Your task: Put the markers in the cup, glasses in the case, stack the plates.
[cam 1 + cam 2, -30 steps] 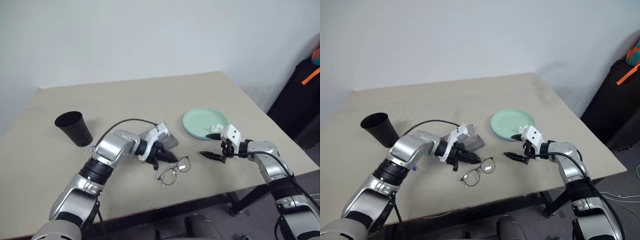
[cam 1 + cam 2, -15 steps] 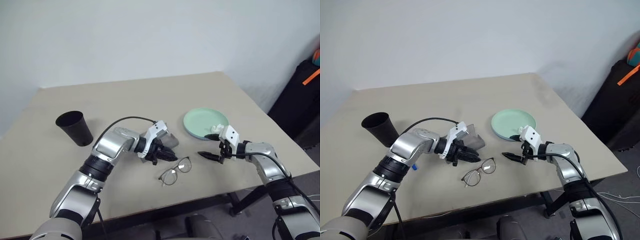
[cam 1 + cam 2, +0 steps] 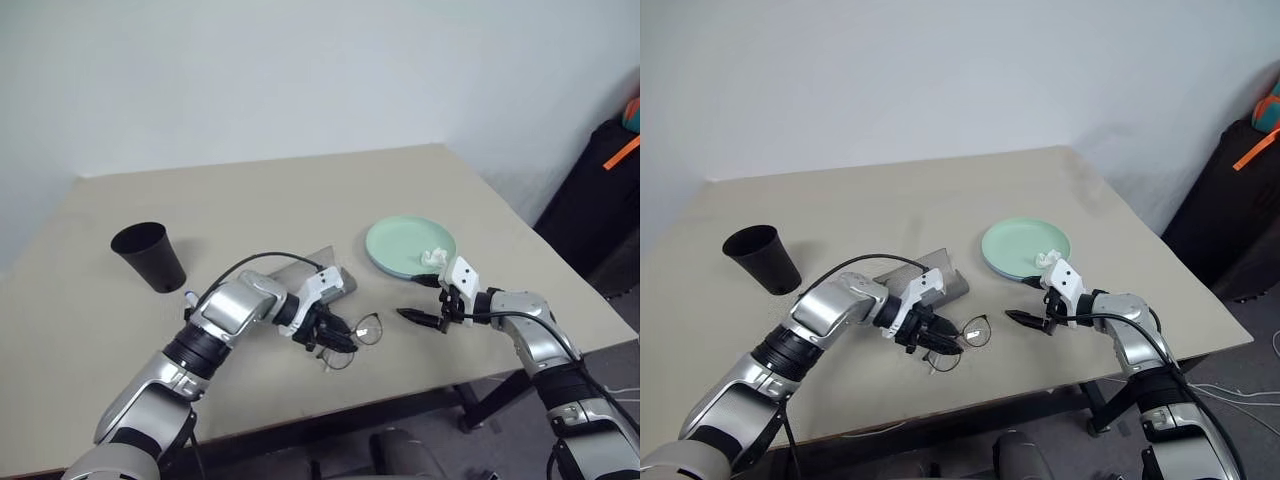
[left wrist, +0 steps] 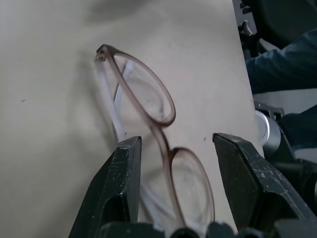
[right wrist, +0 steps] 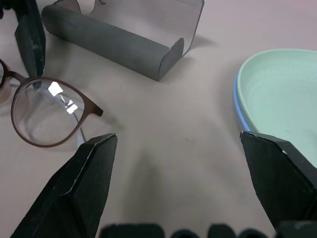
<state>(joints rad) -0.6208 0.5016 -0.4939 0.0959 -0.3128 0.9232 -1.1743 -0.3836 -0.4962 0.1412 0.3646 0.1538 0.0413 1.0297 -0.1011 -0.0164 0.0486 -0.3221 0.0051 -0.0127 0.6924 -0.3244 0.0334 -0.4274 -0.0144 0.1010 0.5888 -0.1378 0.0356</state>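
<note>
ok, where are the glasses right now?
In the head views the glasses lie on the table near its front edge, just in front of the open case, straddled by the open left gripper.

Bare tabletop (image 3: 300,200) lies open between the cup (image 3: 148,256) and the plates (image 3: 408,246). The open case (image 3: 315,279) stands just behind the glasses (image 3: 355,335), crowding that side.

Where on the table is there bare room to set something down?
Free: the far stretch of the beige table behind the matte black cup and mint green plate. Crowded: the near middle, with grey case, wire-framed glasses and both grippers, left, right.
</note>
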